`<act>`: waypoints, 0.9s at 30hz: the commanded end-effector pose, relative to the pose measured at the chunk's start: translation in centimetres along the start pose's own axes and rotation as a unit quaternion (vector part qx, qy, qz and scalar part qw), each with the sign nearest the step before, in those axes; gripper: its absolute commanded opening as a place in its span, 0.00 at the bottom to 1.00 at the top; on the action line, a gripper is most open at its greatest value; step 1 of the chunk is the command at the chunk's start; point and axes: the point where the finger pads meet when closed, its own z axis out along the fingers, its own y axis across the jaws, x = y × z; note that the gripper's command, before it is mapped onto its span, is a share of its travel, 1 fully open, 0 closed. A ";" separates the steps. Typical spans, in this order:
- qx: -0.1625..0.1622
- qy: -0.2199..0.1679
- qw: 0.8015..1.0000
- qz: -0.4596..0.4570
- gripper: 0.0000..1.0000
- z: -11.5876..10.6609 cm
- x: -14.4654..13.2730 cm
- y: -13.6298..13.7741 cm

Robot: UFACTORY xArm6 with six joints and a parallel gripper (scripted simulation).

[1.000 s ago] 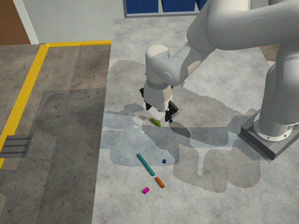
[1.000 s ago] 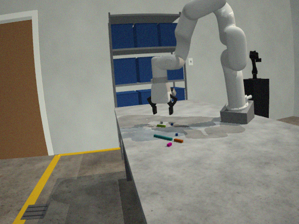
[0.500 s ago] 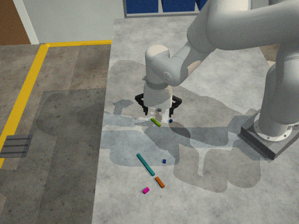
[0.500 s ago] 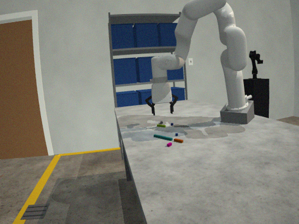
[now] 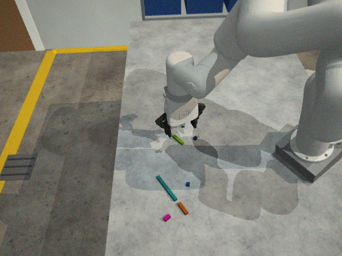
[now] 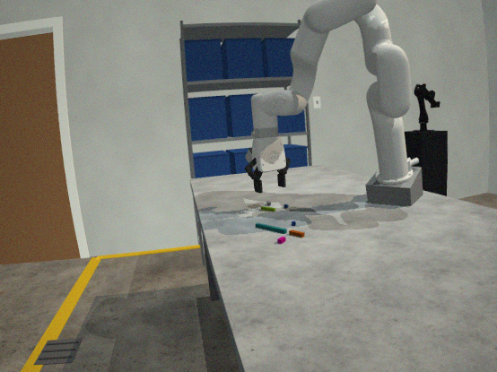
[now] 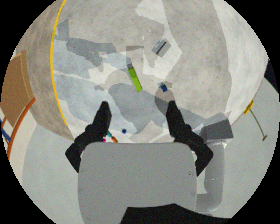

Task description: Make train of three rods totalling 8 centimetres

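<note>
My gripper [image 5: 181,130] [image 6: 270,187] [image 7: 138,107] is open and empty, above the table near the lime rod [image 5: 178,139] [image 6: 268,209] [image 7: 135,79]. A blue rod [image 5: 195,138] [image 6: 285,206] [image 7: 163,88] lies right of the lime one. A grey rod [image 6: 268,203] [image 7: 161,47] lies behind them, mostly hidden by the gripper in the top view. Nearer the front lie a turquoise rod [image 5: 166,188] [image 6: 271,228], an orange rod [image 5: 183,208] [image 6: 296,233] just off its end, a second blue rod [image 5: 187,184] [image 6: 293,223] [image 7: 124,131] and a magenta rod [image 5: 166,218] [image 6: 281,240].
The table's left edge runs left of the rods in the top and exterior views. The arm's grey base block [image 5: 294,159] [image 6: 395,192] stands on the table at the right. A shelf with blue bins [image 6: 204,59] is behind the table.
</note>
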 end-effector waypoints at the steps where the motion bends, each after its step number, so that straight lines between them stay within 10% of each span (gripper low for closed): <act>1: 0.010 -0.004 0.996 -0.083 1.00 -0.1 0.1 -0.1; 27: 0.011 -0.003 0.979 -0.206 1.00 -0.1 0.1 -0.1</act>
